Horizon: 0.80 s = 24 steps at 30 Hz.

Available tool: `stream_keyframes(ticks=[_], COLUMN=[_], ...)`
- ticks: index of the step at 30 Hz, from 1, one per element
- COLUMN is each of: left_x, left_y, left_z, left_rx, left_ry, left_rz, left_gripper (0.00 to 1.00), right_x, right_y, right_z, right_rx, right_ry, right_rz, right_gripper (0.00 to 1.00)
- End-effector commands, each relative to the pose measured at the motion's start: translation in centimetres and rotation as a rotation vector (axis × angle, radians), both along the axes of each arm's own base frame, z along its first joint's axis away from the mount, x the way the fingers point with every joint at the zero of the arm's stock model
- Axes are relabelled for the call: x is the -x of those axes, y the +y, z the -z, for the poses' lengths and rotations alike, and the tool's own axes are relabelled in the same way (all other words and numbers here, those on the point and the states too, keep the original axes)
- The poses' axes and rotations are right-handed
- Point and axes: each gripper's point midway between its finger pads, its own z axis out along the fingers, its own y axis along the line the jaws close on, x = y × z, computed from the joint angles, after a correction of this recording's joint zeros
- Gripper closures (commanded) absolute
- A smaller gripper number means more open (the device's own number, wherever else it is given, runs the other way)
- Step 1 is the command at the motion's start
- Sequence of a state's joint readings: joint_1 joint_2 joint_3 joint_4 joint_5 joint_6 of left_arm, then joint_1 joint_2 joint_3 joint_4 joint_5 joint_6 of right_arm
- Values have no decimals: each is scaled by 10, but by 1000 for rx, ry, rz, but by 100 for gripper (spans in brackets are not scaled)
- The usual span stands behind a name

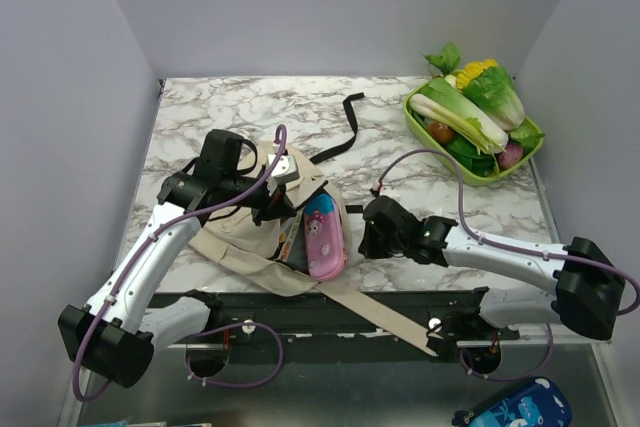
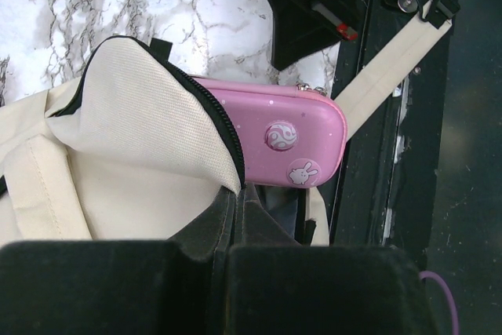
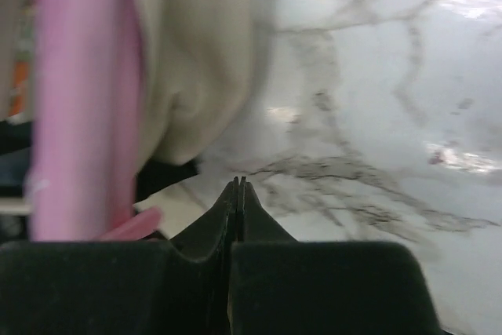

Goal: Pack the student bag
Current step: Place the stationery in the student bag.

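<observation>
Student bag [image 1: 235,237] lies lower left of centre on your bench [image 1: 420,137], with a pink case [image 1: 324,237] in its mouth. From the left wrist, your left gripper [image 2: 238,194] has its jaws clamped on the bag's zip edge. From the right wrist, your right gripper [image 3: 238,186] has its jaws together and empty over the bench.

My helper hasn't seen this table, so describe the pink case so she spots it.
On the marble table, find the cream backpack near the front edge. The pink case pokes out of its open zip; unlike the beige fabric around it, it is a rounded shell with a white bunny badge.
</observation>
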State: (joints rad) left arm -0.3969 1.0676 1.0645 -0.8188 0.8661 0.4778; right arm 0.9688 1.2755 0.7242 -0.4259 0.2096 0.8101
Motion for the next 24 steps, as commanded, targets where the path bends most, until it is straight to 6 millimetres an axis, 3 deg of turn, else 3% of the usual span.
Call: stream_keyframes(ticks=[1,2,6,17,22,24], left_x=[7,7,6,11,11,11], left_y=[-7,-7,-6,-4,-3,-3], left_z=[-14,-13,-13,-19,-23,-23], left_rx=[48,48,45,48,47,43], left_ry=[-2,1,0,-26,-31,-34], left_rz=[45,45,42,45,45,47], left_gripper=[100,100,100,100,100,100], right_x=[10,13,10,-7,-28,-27], right_y=[71,81,104,157,159,150], right_z=[-66,-78,-95,-73,-64,-57], right_rx=[-384,-444,-507,-505,-448,-403], right_ry=[-86,-89,-91,-12,-64,-57], right_rz=[-185,-215,-268,-317,-254,-247], right_gripper=[95,96,97,96,97,98])
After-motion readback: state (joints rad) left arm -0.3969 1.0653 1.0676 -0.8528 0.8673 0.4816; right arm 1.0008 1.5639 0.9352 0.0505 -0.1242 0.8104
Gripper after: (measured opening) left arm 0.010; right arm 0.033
